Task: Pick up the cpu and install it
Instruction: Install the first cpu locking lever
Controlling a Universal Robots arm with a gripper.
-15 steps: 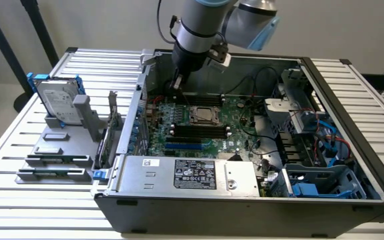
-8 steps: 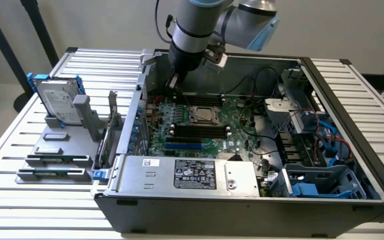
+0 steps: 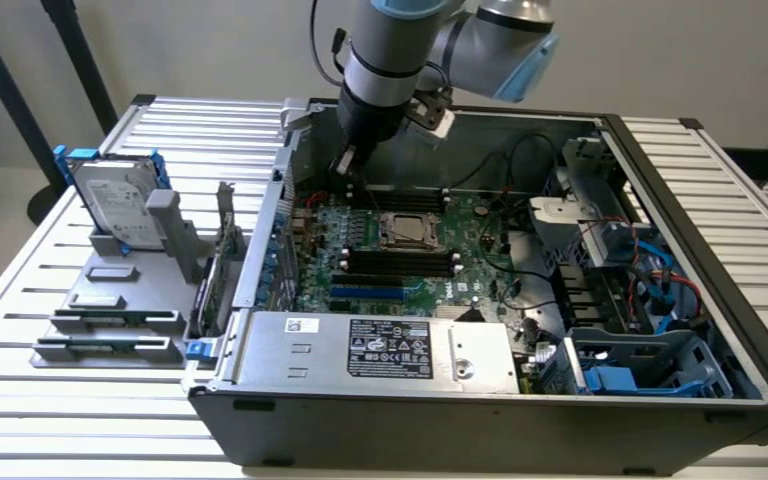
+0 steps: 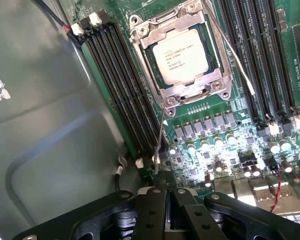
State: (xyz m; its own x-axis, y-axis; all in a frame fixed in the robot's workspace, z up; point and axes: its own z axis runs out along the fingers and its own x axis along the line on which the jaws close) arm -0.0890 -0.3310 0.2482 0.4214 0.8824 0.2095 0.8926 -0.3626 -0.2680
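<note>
The cpu [image 4: 181,56], a small square chip with a shiny silver top and printed text, lies flat in its socket on the green motherboard [image 4: 230,165], with the metal socket frame [image 4: 140,30] closed around its edges. In the exterior view the cpu [image 3: 407,229] sits mid-board inside the open computer case. My gripper [image 4: 164,180] is shut, with nothing visible between its fingers. Its tip stands at the free end of a thin wire socket lever [image 4: 162,132] that sticks out from the frame; whether they touch I cannot tell. Seen from outside, the gripper [image 3: 345,168] hangs over the board's far edge, apart from the cpu.
A second wire lever [image 4: 230,47] runs along the socket's other side. Rows of black memory slots [image 4: 125,85] flank the socket. A silver hard drive in a blue bracket [image 3: 113,205] stands on a grey rack outside the case. The power supply [image 3: 384,345] fills the case's front left.
</note>
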